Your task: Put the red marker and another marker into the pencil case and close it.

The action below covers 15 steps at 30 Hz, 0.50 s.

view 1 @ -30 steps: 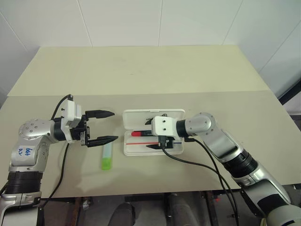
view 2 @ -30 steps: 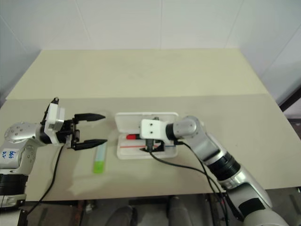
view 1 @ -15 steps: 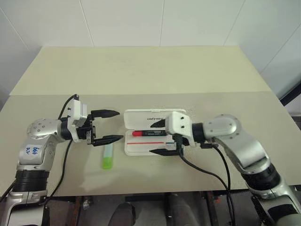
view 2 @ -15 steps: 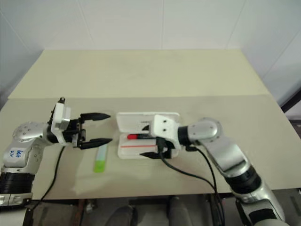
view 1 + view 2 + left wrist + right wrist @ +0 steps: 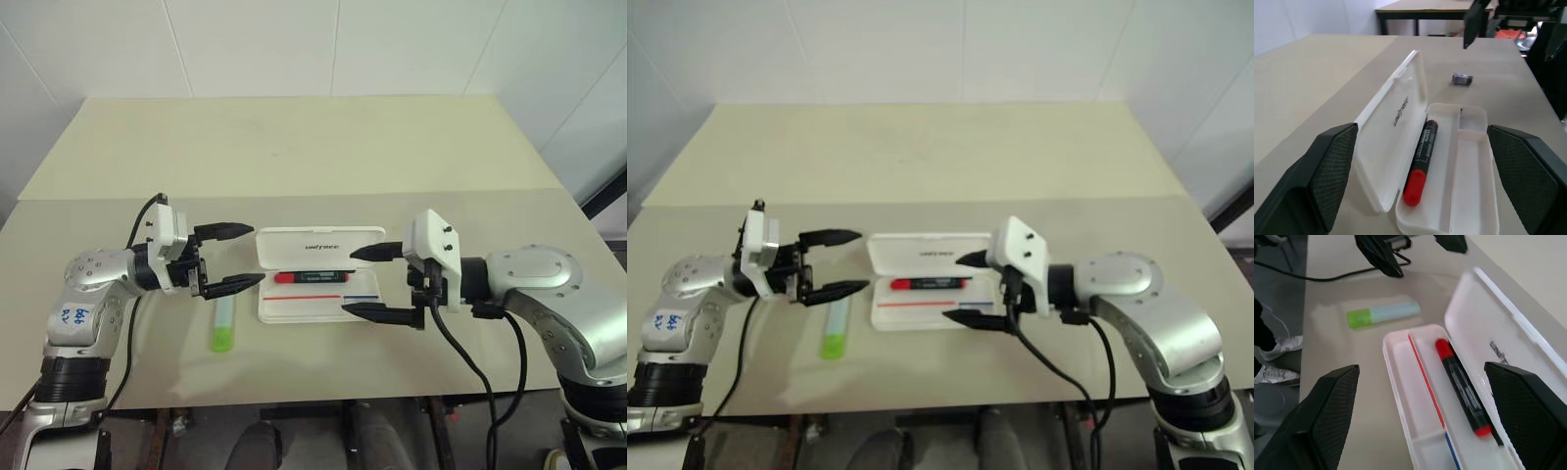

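open pencil case (image 5: 318,294) holds red marker (image 5: 311,277); both pincers gape empty.

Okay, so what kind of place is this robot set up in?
Probably a lab or test room rather than a home or office. A plain beige table stands against bare white panel walls, and another table and cluttered gear show behind it in the left wrist view.

Two robot arms in rounded silver-grey metal shells, with black ribbed rings at the joints. Each ends in a white boxy wrist block with small dark screws, and a pincer of two tapered black fingers: left pincer (image 5: 230,258), right pincer (image 5: 369,282). Black cables loop from each wrist block. Blue handwriting marks the left arm's shell.
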Motion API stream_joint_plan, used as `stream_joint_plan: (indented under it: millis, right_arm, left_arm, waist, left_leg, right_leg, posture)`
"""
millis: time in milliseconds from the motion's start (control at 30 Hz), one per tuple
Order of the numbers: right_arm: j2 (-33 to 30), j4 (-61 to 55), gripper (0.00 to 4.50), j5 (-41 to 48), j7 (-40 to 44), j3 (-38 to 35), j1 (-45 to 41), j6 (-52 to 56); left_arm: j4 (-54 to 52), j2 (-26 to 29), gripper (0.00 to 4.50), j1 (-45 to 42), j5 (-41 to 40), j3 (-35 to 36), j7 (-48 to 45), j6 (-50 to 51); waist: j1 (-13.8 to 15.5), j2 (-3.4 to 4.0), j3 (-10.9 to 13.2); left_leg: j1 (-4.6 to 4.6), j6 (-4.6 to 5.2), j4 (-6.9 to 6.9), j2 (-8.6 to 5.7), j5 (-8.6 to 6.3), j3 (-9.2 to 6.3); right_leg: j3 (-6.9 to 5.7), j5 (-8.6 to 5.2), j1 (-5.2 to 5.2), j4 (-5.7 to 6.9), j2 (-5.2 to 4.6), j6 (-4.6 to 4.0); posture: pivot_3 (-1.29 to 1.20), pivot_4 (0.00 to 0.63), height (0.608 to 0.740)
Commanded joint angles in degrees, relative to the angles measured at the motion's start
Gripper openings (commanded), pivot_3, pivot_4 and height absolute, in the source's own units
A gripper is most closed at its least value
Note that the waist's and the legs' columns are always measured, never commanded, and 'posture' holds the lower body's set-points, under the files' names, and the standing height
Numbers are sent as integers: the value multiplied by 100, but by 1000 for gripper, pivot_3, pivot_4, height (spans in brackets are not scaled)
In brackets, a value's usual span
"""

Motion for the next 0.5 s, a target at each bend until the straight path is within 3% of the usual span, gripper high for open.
stream_joint_plan:
  millis: [33,267,500]
  right_arm:
    - [-214,-168,4318,195,64,-277,234,-316]
    - [-428,158,4420,345,-46,-412,372,-442]
    - [-220,263,4420,537,-245,-502,502,-658]
  left_arm:
    - [-439,-23,4500,214,-144,284,316,13]
    - [-1384,-141,4500,998,-239,632,1124,238]
    - [-2740,-411,4500,2246,-490,1150,2285,891]
  waist:
    - [2,-1,-1]
    - [8,-2,-1]
    - [3,-3,-1]
  left_leg:
    - [2,0,0,0,0,-2]
    - [5,0,1,0,0,3]
    - [6,0,-4,3,-1,4]
  right_leg:
    - [-2,0,1,-1,0,0]
    - [5,0,1,-23,-1,0]
    - [8,0,2,-29,0,1]
  posture:
    - [0,150,740]
    - [0,150,740]
    - [0,150,740]
